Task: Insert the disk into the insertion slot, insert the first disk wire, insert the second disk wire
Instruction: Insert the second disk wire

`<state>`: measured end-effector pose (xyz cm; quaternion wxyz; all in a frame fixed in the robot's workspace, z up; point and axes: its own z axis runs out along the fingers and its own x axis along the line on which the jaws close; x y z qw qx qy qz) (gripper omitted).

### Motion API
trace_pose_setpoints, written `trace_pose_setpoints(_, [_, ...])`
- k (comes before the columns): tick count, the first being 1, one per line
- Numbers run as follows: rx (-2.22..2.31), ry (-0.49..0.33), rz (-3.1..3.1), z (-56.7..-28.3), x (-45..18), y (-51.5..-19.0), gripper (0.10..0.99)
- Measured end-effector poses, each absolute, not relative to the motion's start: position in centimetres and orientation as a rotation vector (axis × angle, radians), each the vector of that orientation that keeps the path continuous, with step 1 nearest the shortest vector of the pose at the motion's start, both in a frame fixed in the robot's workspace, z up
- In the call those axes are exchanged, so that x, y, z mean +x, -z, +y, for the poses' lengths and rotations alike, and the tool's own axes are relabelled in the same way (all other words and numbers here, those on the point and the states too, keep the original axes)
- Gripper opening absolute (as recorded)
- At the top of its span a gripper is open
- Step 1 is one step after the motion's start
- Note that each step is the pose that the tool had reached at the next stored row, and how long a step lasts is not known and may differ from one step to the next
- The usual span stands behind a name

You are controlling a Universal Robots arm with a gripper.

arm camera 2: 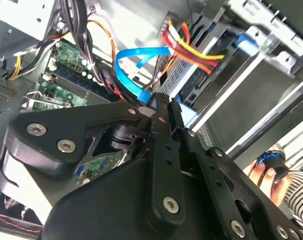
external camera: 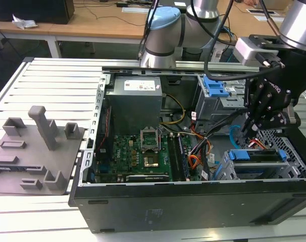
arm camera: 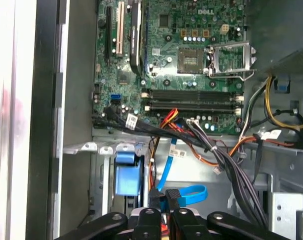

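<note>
My gripper point(arm camera 2: 164, 107) pinches the blue cable point(arm camera 2: 129, 75) shut at its plug beside the drive point(external camera: 256, 155); I judge square alignment matters more than force.

1. I work in a robotics lab or test workshop.
2. An opened computer case point(external camera: 193, 201) lies on a slotted aluminium table point(external camera: 52, 75), the sort used for mounting rigs.
3. Grey printed fixtures point(external camera: 37, 146) sit beside the case on that table.
4. Behind me stand wooden desks point(external camera: 92, 22) strewn with cables.
</note>
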<state>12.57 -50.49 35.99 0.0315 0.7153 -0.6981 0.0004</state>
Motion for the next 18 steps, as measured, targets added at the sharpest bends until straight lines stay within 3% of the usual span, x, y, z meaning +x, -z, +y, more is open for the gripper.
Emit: trace_pose_setpoints(18, [2.203,0.0,-2.15,-53.0,13.6,-35.9,0.165])
